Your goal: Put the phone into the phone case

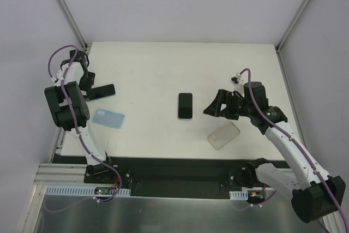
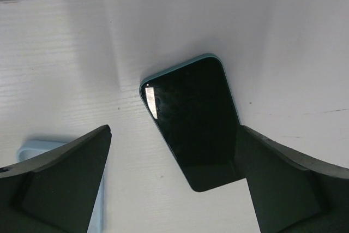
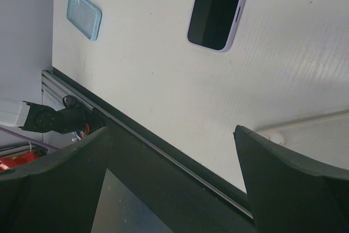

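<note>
Your teal-edged, dark-screened phone point(image 2: 191, 121) lies flat under the left gripper's point(image 2: 174, 130) spread fingers, blue case point(image 1: 108, 118) just nearer, while the right gripper point(image 3: 173, 130), also spread, faces a lilac-edged phone point(image 1: 185, 106) and clear case point(image 1: 224, 135).

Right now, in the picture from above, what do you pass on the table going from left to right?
Blue case → phone with the purple edge → clear case. I skipped the black phone; it lines up with the blue case.
</note>
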### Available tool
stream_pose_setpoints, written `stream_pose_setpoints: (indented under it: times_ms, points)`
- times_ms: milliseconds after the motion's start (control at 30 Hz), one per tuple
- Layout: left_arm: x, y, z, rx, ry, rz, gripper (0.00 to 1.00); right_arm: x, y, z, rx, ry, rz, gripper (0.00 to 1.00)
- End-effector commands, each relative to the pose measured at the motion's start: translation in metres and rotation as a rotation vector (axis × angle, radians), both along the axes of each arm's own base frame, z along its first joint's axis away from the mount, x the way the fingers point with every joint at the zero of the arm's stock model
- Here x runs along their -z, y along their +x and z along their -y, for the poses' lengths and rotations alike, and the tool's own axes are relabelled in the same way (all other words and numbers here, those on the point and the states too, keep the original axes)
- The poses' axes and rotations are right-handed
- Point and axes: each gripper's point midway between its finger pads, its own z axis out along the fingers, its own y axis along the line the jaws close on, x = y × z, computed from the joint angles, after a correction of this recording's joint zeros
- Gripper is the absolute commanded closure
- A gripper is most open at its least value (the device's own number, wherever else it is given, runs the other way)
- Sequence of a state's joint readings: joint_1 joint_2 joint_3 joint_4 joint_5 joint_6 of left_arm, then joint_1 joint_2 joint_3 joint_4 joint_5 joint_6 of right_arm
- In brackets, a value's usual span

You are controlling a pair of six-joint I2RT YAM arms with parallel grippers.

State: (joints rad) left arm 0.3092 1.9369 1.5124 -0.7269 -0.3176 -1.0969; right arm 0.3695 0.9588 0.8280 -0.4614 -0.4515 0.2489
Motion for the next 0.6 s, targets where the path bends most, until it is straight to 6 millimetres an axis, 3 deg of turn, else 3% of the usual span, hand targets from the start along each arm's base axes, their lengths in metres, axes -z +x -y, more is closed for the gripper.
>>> stream_pose_setpoints:
  times_ms: [0,233,567]
  points:
    - [0.014,-0.003,0.005,-0.169,-0.07,0.007,0.02,-0.021,0.005,-0.003,-0.013,0.013,0.05,0.04]
    - [0.027,-0.012,0.017,-0.274,-0.102,0.003,0.02,-0.027,0.006,-0.003,-0.011,0.019,0.072,0.04]
    - [0.006,0.0,0.032,-0.33,-0.009,0.086,0.01,-0.029,0.006,-0.006,-0.026,0.027,0.067,0.04]
